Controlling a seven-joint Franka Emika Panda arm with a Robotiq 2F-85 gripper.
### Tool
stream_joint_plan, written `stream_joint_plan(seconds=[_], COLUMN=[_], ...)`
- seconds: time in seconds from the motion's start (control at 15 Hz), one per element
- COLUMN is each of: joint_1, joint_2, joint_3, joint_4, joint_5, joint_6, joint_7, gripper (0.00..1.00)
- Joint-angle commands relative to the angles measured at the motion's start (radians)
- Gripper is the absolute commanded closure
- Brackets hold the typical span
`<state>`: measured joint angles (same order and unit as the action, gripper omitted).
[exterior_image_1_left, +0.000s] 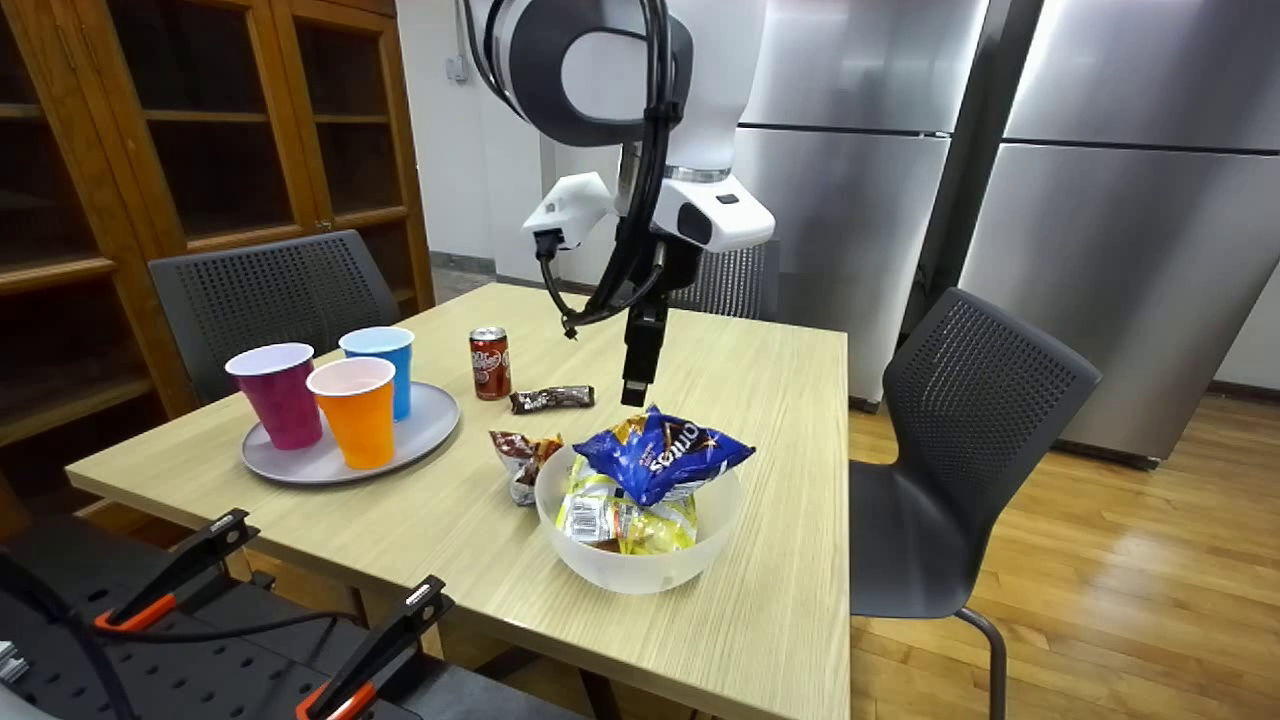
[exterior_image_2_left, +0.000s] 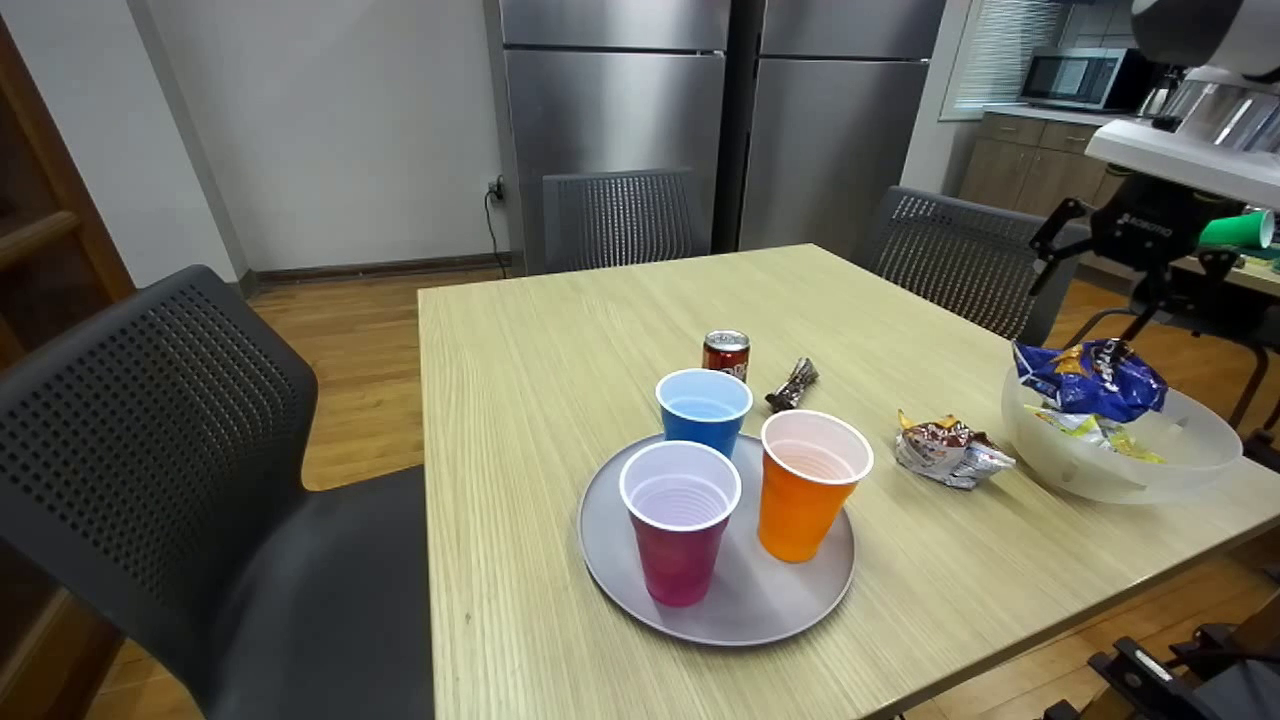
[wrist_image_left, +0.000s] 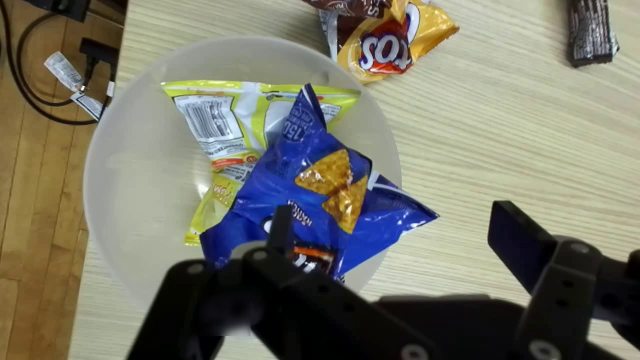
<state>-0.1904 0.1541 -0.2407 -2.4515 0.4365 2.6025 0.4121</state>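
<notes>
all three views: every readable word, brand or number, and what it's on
"ORITOS", partial: blue bag
"150": blue bag
"tos", partial: brown-orange bag
"Dr Pepper": can
"ROBOTIQ": tool
Too small or blurred: print on yellow packaging, dark wrapper, cable tags

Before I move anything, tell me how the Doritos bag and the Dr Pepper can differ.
Color: the Doritos bag is blue, the Dr Pepper can dark red with a silver top.
Pose: the bag lies atop yellow snack packaging in the translucent bowl; the can stands upright on the table.
Shape: the bag is a creased pouch, the can a cylinder.
Both carry printed branding.
</notes>
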Motion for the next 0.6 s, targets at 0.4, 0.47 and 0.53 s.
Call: stream_joint_plan(seconds=[0.4, 0.47, 0.53], joint_1=[0.026, 0.028, 0.029], joint_2=[-0.061, -0.061, -0.061], joint_3=[0.049, 0.052, 0.053], joint_4=[-0.026, -0.024, -0.021], joint_5=[-0.079, -0.083, -0.091], joint_6=[-0.125, -0.140, -0.160], joint_7=[-0.093, -0.104, -0.115], gripper=[0.00, 0.00, 0.00])
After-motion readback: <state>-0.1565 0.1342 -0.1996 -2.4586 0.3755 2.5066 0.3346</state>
